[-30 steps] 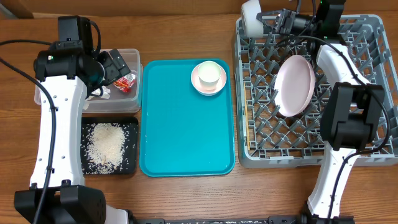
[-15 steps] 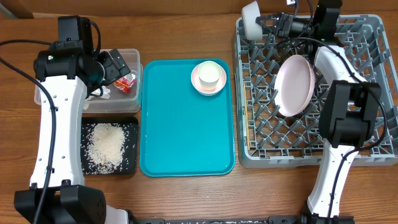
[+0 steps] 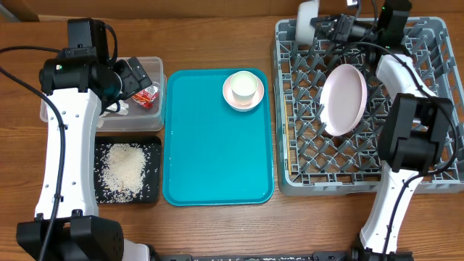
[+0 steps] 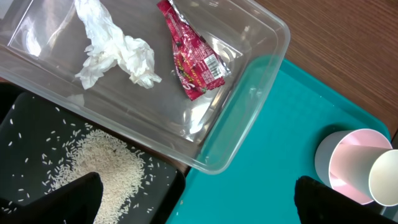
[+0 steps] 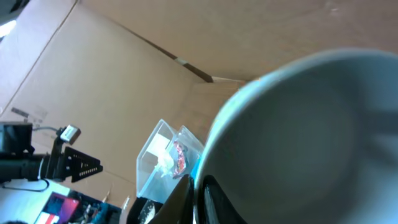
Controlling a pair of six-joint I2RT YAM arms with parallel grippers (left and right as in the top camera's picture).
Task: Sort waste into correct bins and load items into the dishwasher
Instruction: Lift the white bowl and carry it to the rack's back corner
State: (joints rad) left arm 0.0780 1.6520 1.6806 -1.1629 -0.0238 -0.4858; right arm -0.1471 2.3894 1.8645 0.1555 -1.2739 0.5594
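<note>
Right gripper (image 3: 324,25), clamping the round grey-white bowl (image 3: 307,19), has tipped it upright over the grey pegged plastic rack's (image 3: 290,109) far edge, ready for racking; left gripper (image 3: 135,75) gapes.

teal tray (image 3: 217,159) open below cup (image 3: 243,85), dish rack (image 3: 326,165) front rows free, pink plate (image 3: 344,98) leaning mid-rack, bowl (image 3: 307,19) at far-left corner

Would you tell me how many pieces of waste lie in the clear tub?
2: white tissue on the left, red wrapper right of it; part of the tub is unseen.

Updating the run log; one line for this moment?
right pincer: shut on bowl | bowl: at rack corner | left pincer: open over tub
</note>
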